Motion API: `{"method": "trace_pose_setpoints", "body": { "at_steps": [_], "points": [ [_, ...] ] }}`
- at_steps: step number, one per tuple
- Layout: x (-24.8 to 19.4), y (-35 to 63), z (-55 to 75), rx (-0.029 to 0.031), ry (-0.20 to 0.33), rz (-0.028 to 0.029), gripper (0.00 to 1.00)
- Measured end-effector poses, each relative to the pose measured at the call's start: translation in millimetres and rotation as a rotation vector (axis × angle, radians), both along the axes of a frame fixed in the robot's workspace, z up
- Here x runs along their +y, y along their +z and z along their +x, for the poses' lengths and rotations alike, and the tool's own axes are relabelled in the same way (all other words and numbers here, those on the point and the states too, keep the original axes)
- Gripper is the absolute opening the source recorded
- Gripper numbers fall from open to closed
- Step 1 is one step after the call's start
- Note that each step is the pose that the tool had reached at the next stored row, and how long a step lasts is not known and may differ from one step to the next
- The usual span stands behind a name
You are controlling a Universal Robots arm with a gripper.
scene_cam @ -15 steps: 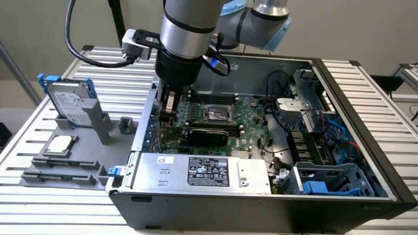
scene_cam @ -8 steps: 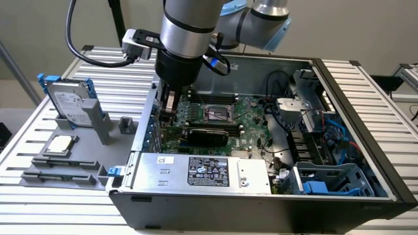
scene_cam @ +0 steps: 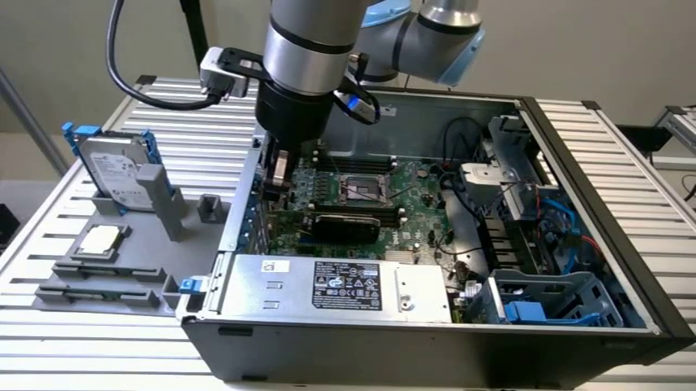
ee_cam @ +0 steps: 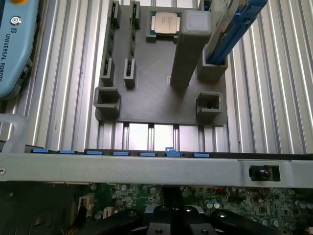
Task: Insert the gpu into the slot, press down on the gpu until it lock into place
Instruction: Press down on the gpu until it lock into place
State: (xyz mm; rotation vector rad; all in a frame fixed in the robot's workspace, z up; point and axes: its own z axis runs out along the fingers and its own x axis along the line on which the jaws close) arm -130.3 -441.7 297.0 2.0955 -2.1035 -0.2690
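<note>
A: Biggest first?
B: Open black steel PC case [scene_cam: 609, 326] on a ribbed aluminium table [scene_cam: 65, 342]. Inside it, the green circuit board [scene_cam: 413, 183], studded with small parts, and a silver labelled power-supply box [scene_cam: 337, 285] along the near wall.
A: Your arm?
B: My arm, a glossy grey cylinder, comes down at the case's side toward the exterior view's left. Gripper [scene_cam: 277, 175] sits low over the board's edge; the fingers are shut and hold nothing.
A: The gpu?
B: Flat black rectangle [scene_cam: 342, 221], lying across the board mid-case, just beside my gripper (the slot is too hidden to pick out).
A: Outside?
B: Matte grey fixture tray [ee_cam: 156, 105], with blocky posts, holding a hard drive [scene_cam: 112, 173] in a blue bracket and a square metal-lidded CPU [ee_cam: 164, 22].
</note>
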Motion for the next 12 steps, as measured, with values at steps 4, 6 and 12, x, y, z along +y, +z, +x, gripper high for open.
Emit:
{"method": "trace_pose_setpoints", "body": {
  "at_steps": [4, 6, 12],
  "points": [
    [-0.1, 0.4, -0.1, 0.0000, 0.000, -0.0001, 0.11],
    [0.0, 1.4, -0.1, -0.0001, 0.000, 0.0000, 0.11],
    [0.1, 0.9, -0.6, 0.0000, 0.000, -0.0002, 0.11]
  ]
}}
